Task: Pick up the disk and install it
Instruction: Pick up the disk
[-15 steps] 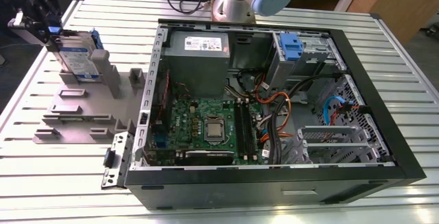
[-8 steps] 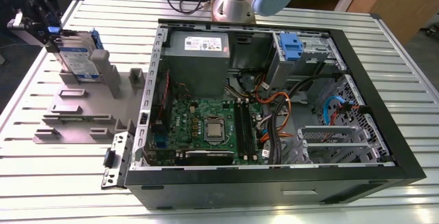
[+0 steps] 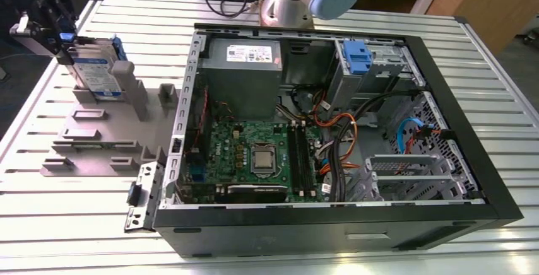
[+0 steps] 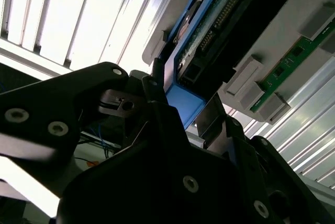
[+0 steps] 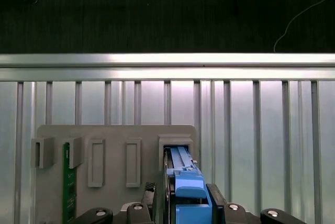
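Exterior view's left: gripper [image 3: 59,32] straddles the upper edge of the disk [image 3: 94,73], which stands on edge in a slot of the grey fixture [image 3: 101,137]. Clamped or not, cannot tell. Disk looks stiff, dense and shock-sensitive. Its blue carrier likely flexes, so hold across the flat metal faces. Right: open computer case [image 3: 337,226].
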`<state>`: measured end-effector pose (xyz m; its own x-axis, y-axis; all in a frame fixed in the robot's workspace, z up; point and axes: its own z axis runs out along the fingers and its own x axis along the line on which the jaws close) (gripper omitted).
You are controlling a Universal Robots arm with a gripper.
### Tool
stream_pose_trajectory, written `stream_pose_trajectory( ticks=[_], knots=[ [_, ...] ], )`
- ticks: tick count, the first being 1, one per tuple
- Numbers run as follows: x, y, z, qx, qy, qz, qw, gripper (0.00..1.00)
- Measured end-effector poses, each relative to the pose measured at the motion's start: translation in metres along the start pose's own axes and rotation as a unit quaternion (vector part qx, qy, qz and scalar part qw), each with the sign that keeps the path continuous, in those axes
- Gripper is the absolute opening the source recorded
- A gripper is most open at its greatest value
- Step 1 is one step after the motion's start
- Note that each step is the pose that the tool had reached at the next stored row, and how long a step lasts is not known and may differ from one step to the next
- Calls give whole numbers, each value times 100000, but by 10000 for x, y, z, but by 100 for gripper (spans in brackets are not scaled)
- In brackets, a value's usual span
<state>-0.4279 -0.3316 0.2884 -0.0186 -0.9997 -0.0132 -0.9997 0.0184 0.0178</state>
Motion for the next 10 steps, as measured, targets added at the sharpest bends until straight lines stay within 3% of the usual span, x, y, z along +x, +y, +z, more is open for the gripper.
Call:
stream_pose_trajectory(
  ticks=[5, 6, 10],
  knots=[
    [-1, 0, 1, 0, 2, 5, 100000, 49],
    [-2, 0, 1, -2, -1, 7, 100000, 42],
    [-6, 0, 1, -1, 1, 10, 100000, 42]
  ],
)
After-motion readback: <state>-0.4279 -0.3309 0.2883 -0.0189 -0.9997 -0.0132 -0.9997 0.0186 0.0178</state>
